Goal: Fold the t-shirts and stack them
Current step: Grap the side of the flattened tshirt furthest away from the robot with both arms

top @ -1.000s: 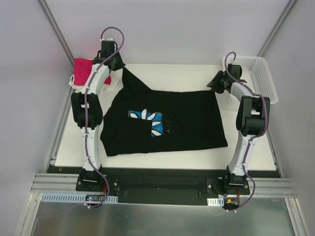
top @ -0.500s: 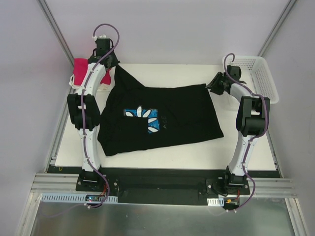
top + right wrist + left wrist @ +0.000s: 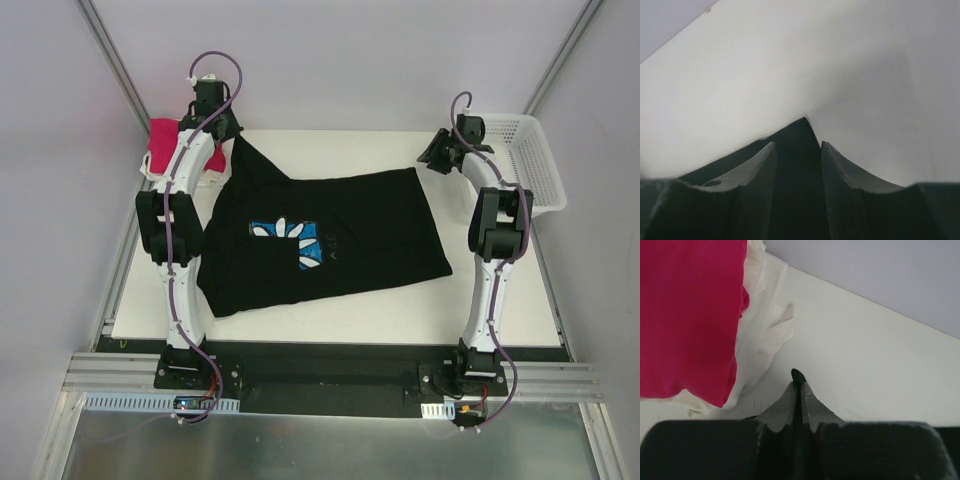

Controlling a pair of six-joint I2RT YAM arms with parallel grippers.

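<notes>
The large black t-shirt (image 3: 330, 240) with the blue daisy print lies spread on the white table (image 3: 500, 300). My left gripper (image 3: 230, 140) is at the far left, shut on the shirt's far-left corner and holding it lifted. In the left wrist view a black tip of cloth (image 3: 798, 375) pokes out of the closed left gripper (image 3: 800, 386). My right gripper (image 3: 432, 160) is open just past the shirt's far-right corner. In the right wrist view the right gripper (image 3: 797, 145) has the black corner (image 3: 802, 131) lying between its spread fingers. A magenta-pink shirt (image 3: 160, 145) lies on white ones (image 3: 765, 335).
A white mesh basket (image 3: 535, 160) stands at the far right edge of the table. The pink and white shirt pile sits at the far left corner, just left of my left gripper. Grey walls close in the back and sides.
The black shirt has shifted toward the far left with my left gripper. My right gripper has drawn back a little from the shirt's far-right corner.
</notes>
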